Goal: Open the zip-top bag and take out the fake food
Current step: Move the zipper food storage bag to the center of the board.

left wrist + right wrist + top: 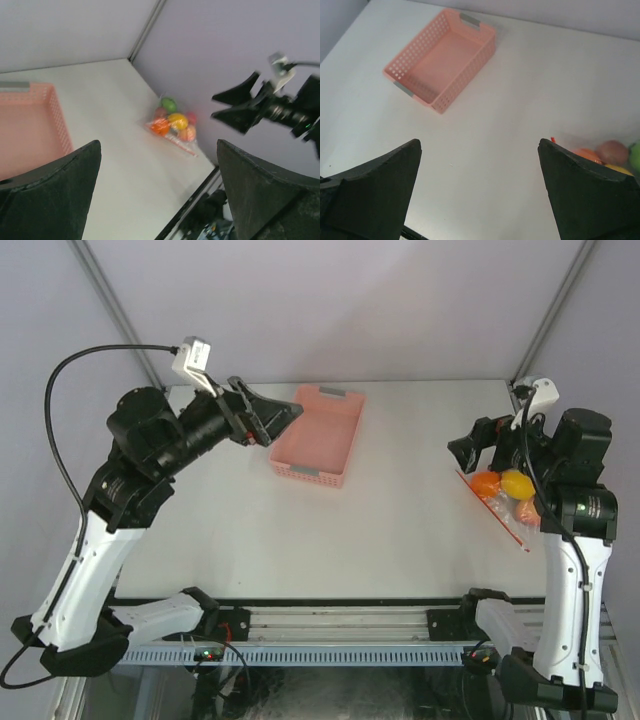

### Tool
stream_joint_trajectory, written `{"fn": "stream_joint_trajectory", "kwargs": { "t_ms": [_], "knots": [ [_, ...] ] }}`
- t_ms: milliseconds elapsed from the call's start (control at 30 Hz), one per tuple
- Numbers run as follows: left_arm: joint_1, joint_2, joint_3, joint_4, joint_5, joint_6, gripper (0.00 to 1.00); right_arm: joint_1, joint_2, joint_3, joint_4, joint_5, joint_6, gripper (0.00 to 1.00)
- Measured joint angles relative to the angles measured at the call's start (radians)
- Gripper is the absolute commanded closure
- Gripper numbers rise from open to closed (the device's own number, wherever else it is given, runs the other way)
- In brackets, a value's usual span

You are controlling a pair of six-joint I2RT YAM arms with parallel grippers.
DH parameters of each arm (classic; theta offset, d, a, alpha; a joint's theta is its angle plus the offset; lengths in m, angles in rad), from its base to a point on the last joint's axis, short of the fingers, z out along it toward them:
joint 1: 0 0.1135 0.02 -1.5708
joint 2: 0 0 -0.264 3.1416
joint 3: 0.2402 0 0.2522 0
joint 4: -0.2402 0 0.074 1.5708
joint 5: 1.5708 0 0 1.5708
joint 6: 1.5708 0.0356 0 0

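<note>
The clear zip-top bag (503, 508) lies at the table's right edge, its red-orange zipper strip facing the table's middle. The fake food (502, 486) is inside: orange, yellow and peach pieces show, and the right arm hides the rest. In the left wrist view the bag (181, 142) holds green, yellow, orange and pink pieces (173, 121). My right gripper (464, 451) is open and empty, raised just left of the bag; the bag's corner (607, 154) shows at its view's right edge. My left gripper (278, 420) is open and empty, raised far from the bag.
A pink slotted basket (340, 404) stands empty at the back centre, right beside the left gripper; it also shows in the right wrist view (400, 75) and the left wrist view (56, 114). The right arm (272, 104) hangs above the bag. The table's front edge has a black rail.
</note>
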Motion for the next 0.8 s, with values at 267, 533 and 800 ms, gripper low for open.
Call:
{"fn": "stream_joint_trajectory", "kwargs": {
  "t_ms": [267, 533, 800],
  "knots": [
    [-0.042, 0.039, 0.143, -0.008, -0.12, -0.219, 0.0, -0.059, -0.06, -0.13, 0.022, 0.01, -0.007, 0.0],
    [-0.061, -0.026, 0.149, -0.009, -0.211, -0.349, 0.0, -0.116, -0.103, -0.228, 0.087, -0.029, -0.016, 0.0],
    [-0.063, -0.063, 0.138, 0.023, -0.219, -0.389, 0.0, -0.14, -0.119, -0.408, 0.124, -0.181, -0.218, 0.0]
  ]
}}
